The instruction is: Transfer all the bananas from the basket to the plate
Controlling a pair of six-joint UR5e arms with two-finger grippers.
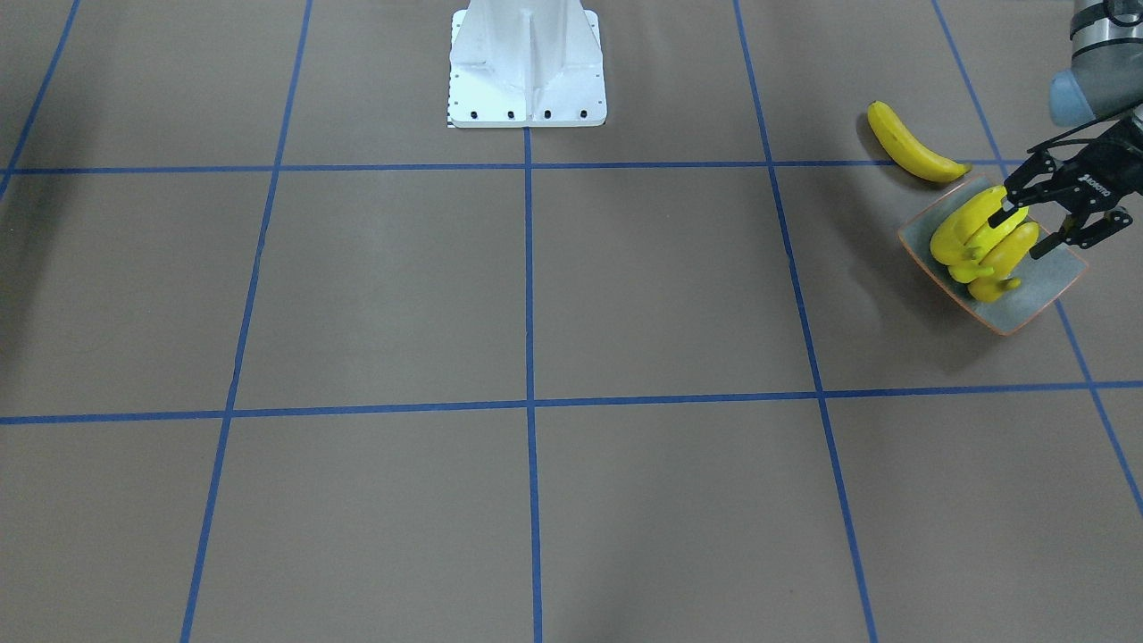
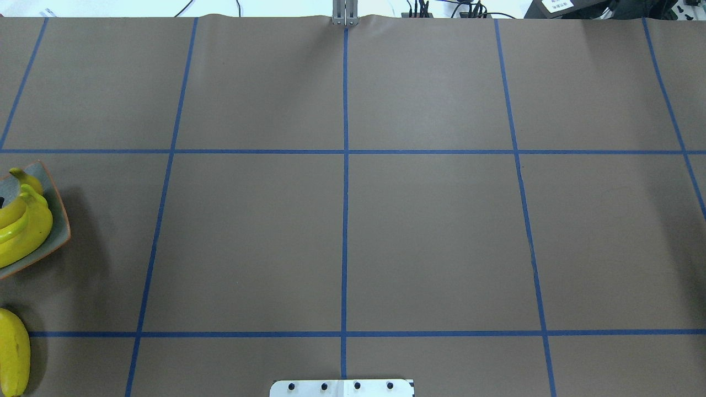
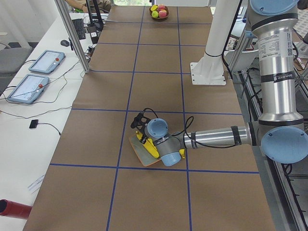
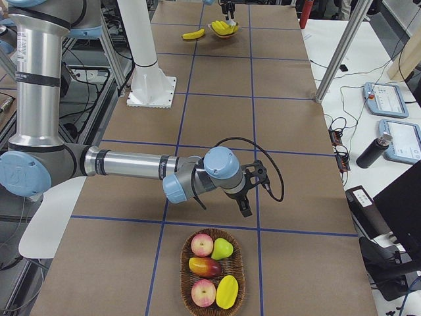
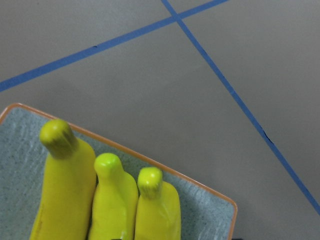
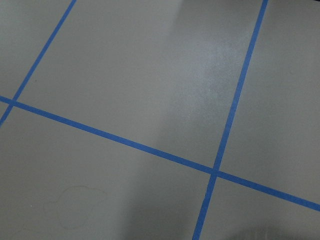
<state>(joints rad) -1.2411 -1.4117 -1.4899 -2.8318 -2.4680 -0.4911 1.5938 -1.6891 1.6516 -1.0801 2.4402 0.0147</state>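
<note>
Exterior front-facing view, entry one: what does the plate [image 1: 1031, 290] hold? (CLERK)

Three bananas [image 1: 969, 230], laid side by side and partly stacked. Their ends point the same way and all sit inside the orange rim. (CHECKER)

Entry two: the fourth banana? (CLERK)

One stray banana [image 1: 911, 143] lies flat on the bench [image 1: 625, 295], just beside the plate's robot-side corner. It is off the dish, and I cannot tell whether it touches the rim. (CHECKER)

Entry three: the basket [image 4: 185, 266]? (CLERK)

It is at the far end of the bench, well apart from the plate. It holds red, green and yellow fruit, round or oval, and no banana shape that I can make out. (CHECKER)

Entry four: the pincers? (CLERK)

The left pincer [image 1: 1022, 236] is low over the plate with its jaws spread. They are above the piled bananas, already clear of them, and pinch nothing. The right pincer [image 4: 246, 205] hangs over bare bench near the basket. Whether it is spread or pressed together, I cannot tell. (CHECKER)

Entry five: the step in hand, and the next move? (CLERK)

My judgement is that a banana has just been set down and let go, and only the stray one is left. The left pincer must now cross to the stray banana, close across its middle and set it on the plate. The pile leaves a wide strip of bare dish at one side, but the banana could still roll off. (CHECKER)
</note>
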